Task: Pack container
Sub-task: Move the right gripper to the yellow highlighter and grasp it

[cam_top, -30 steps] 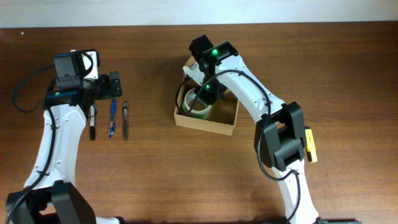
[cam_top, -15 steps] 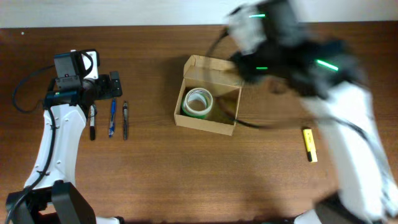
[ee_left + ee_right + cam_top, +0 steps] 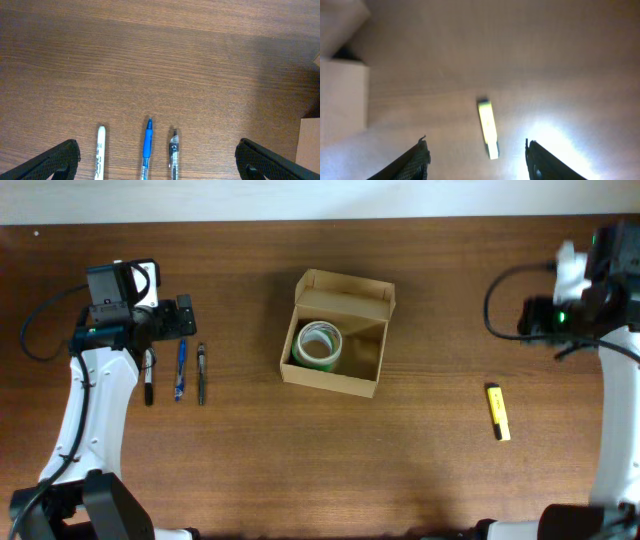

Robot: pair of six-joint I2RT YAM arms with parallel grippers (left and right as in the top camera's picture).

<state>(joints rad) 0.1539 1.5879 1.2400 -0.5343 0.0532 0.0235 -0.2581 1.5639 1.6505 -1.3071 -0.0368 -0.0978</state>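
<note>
The tan cardboard container sits open at the table's middle, flap lid folded back, with a green-and-white tape roll inside its left half. Its edge shows in the right wrist view. My right gripper is open and empty at the far right, above a yellow highlighter, which also shows in the overhead view. My left gripper is open and empty at the left, above a white marker, a blue pen and a clear pen.
In the overhead view the black marker, blue pen and clear pen lie side by side left of the box. The white table edge runs along the top.
My right arm has swung fast from inside the container to the far right of the table, leaving the tape roll in the box. The left arm has not moved.
</note>
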